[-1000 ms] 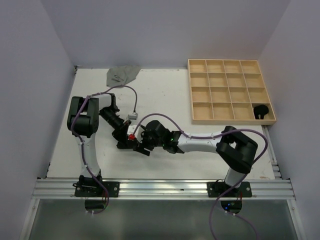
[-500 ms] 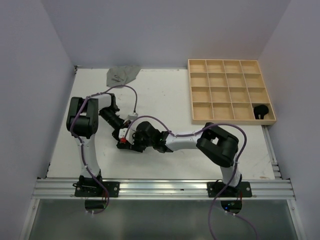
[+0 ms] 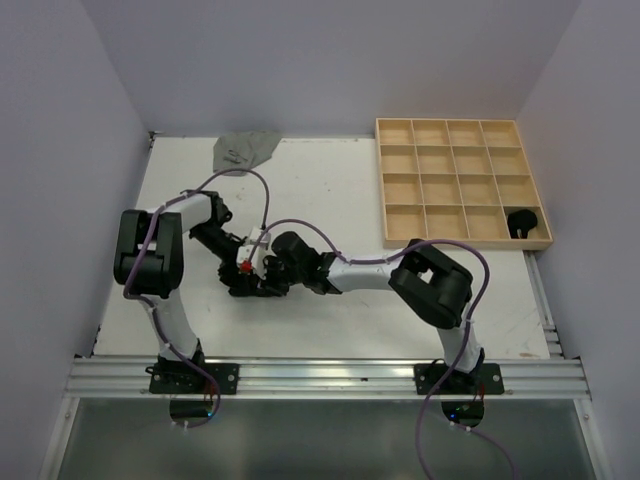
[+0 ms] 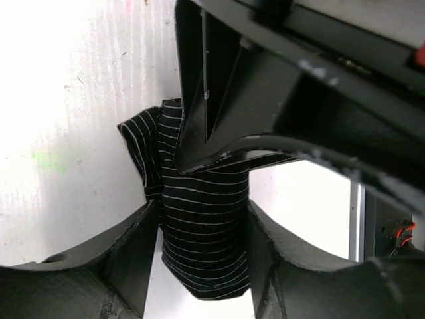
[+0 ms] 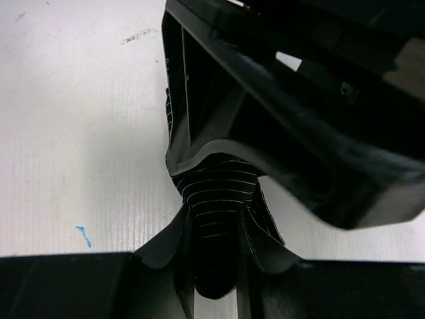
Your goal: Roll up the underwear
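A rolled piece of underwear (image 4: 206, 266), black with thin white stripes, lies on the white table left of centre. My left gripper (image 4: 202, 214) straddles it with its jaws loosened: the right finger touches the cloth and a sliver of table shows beside the left finger. From the opposite side my right gripper (image 5: 214, 219) is shut on the same roll (image 5: 216, 189), pinching it narrow. In the top view both grippers, left (image 3: 243, 278) and right (image 3: 268, 280), meet tip to tip and hide the roll.
A plain grey piece of underwear (image 3: 245, 150) lies crumpled at the table's back left edge. The wooden grid tray (image 3: 460, 185) stands at the back right, with a black rolled bundle (image 3: 524, 222) at its near right corner.
My right gripper slid left onto the roll and closed on it. The left jaws widened around the roll, and the left arm's elbow swung outward to the left.
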